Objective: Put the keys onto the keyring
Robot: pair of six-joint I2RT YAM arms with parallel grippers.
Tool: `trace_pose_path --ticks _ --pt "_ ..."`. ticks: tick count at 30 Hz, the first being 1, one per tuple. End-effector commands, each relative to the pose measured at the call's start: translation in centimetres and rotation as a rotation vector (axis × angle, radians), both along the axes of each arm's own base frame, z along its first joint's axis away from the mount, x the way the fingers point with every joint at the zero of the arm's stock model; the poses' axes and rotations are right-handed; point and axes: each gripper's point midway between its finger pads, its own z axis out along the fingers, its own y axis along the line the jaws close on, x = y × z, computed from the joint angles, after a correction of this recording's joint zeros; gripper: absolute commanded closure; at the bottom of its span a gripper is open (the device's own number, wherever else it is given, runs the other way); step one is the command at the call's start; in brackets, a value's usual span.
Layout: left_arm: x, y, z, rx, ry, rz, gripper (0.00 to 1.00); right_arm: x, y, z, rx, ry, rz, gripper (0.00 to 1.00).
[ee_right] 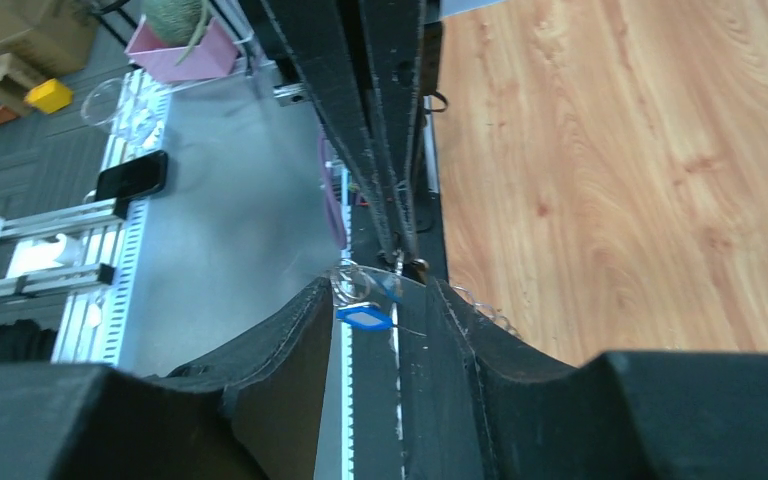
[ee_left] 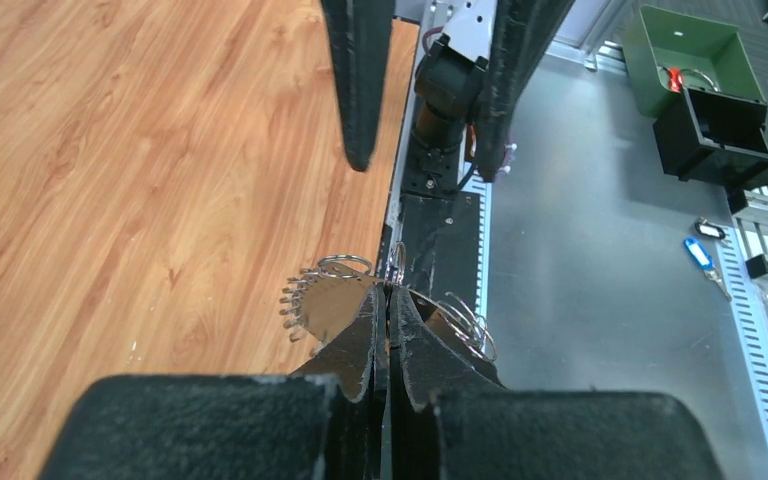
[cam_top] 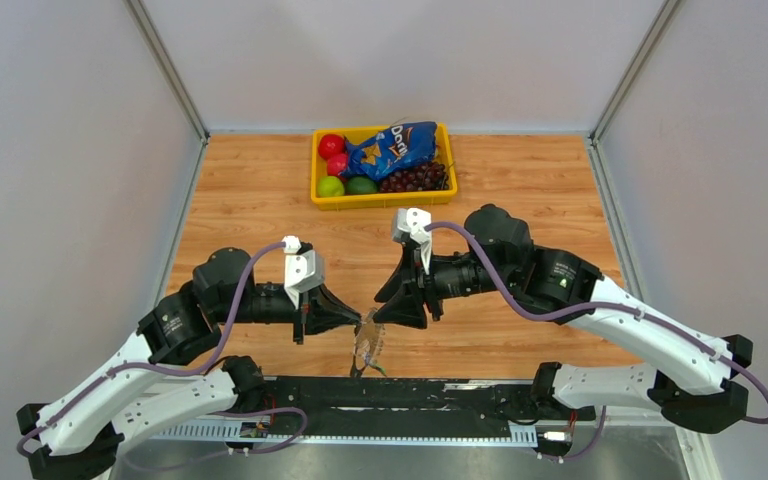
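The keyring (cam_top: 368, 345) is a silvery see-through band looped into an oval, hanging between the two grippers above the table's near edge. My left gripper (cam_top: 358, 320) is shut on the band's top edge; in the left wrist view (ee_left: 388, 292) the band (ee_left: 330, 300) spreads to both sides of the closed jaws, carrying small wire rings (ee_left: 345, 265). My right gripper (cam_top: 385, 312) faces it, open; in the right wrist view (ee_right: 380, 290) its jaws stand apart around the loop's small blue piece (ee_right: 363, 317). I cannot make out the keys.
A yellow bin (cam_top: 318, 190) with fruit and a blue snack bag (cam_top: 392, 150) stands at the back. A black rail (cam_top: 410, 395) runs along the near edge. Off the table are a green box (ee_left: 685, 50), a blue-tagged key (ee_left: 700, 252) and a phone (ee_right: 130, 175).
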Motion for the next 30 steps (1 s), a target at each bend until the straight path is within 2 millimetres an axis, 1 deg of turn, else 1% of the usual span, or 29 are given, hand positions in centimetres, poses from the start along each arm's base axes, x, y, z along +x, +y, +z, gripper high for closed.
trace_pose_path --ticks 1,4,7,15,21,26,30 --pt "0.6 0.0 1.2 -0.038 -0.047 0.028 1.00 -1.4 1.1 0.4 0.040 0.052 0.107 0.59" --pt "0.6 0.1 1.4 -0.045 -0.048 0.033 1.00 -1.1 1.7 -0.4 0.024 0.065 0.103 0.60" --pt "0.5 0.2 1.5 -0.046 -0.046 0.032 1.00 -0.8 2.2 -0.7 0.022 0.068 0.094 0.60" --pt "0.6 0.2 1.5 -0.040 -0.050 0.035 1.00 -1.1 2.8 -0.2 0.042 0.068 0.132 0.61" --pt "0.9 0.0 1.6 -0.038 -0.049 0.047 1.00 -1.0 3.1 -0.5 0.032 0.075 0.132 0.65" --pt "0.9 0.0 1.8 -0.045 -0.047 0.050 1.00 -0.6 3.0 -0.8 0.026 0.065 0.112 0.65" --pt "1.0 0.0 1.8 -0.046 -0.045 0.055 1.00 -0.6 3.0 -1.1 0.022 0.065 0.112 0.72"
